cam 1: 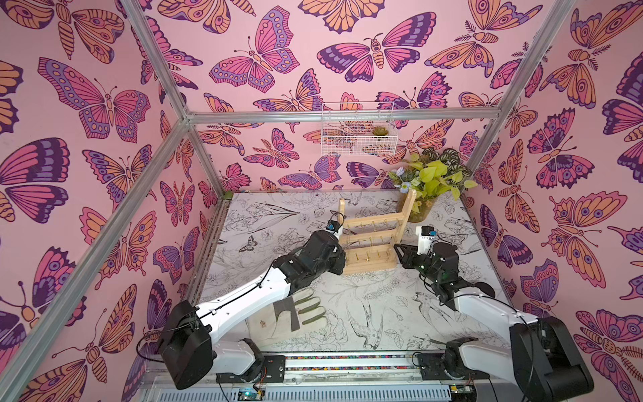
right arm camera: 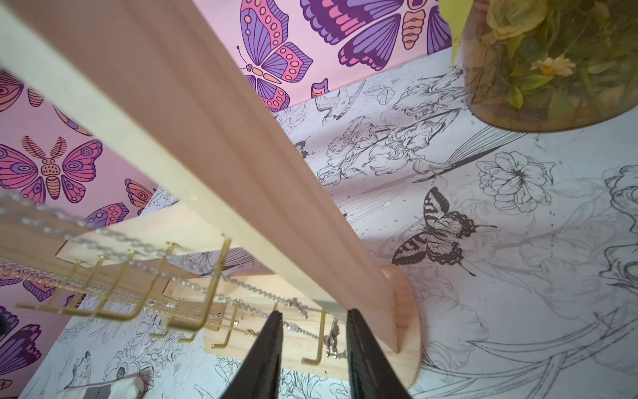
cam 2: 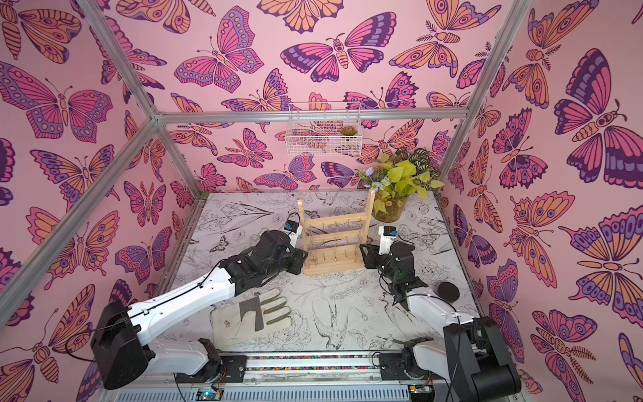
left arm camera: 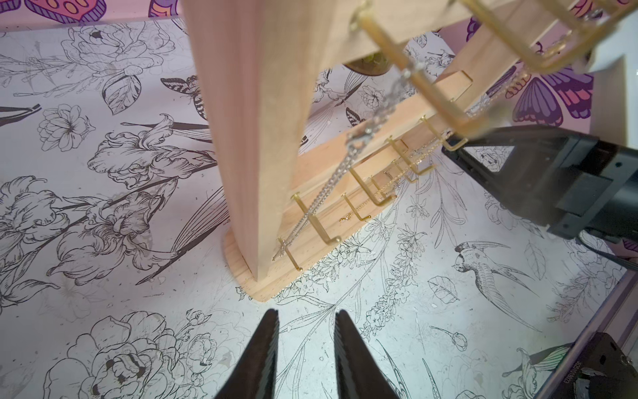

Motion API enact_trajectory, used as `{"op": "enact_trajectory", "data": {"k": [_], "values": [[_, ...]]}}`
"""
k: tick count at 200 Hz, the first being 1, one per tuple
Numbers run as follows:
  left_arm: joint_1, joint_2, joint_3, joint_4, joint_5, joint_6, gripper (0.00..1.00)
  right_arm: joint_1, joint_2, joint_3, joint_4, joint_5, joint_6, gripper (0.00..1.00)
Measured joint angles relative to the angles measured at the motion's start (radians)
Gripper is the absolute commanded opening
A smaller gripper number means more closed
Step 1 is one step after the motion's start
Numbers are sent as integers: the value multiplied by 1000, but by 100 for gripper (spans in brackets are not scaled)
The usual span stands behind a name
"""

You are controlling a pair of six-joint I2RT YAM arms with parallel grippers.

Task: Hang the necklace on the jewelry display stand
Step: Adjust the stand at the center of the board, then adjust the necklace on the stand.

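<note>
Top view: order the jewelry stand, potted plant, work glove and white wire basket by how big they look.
Largest to smallest in a top view:
1. jewelry display stand and potted plant: about alike, so not ranked.
2. glove and white wire basket: about alike. The basket hangs farther back and the glove is partly covered, so the order is unsure.

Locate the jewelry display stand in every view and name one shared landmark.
Top view: jewelry display stand mid-table, plant pot behind it.
Top view: stand mid-table again, pot behind.
Left wrist: near upright and base corner just beyond the left gripper.
Right wrist: upright and hooked crossbars just beyond the right gripper.
Shared landmark: the plant pot, past the stand in both wrist views.
</note>
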Motion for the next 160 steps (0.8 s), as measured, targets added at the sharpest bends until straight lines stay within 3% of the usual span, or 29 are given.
{"op": "enact_trajectory", "data": {"k": [35,160], "values": [[0,-10,-10,1,2,0,30,26,2,-8,1,14,2,18],[6,-22,-27,13,2,0,30,49,121,-8,95,28,23,16]]}}
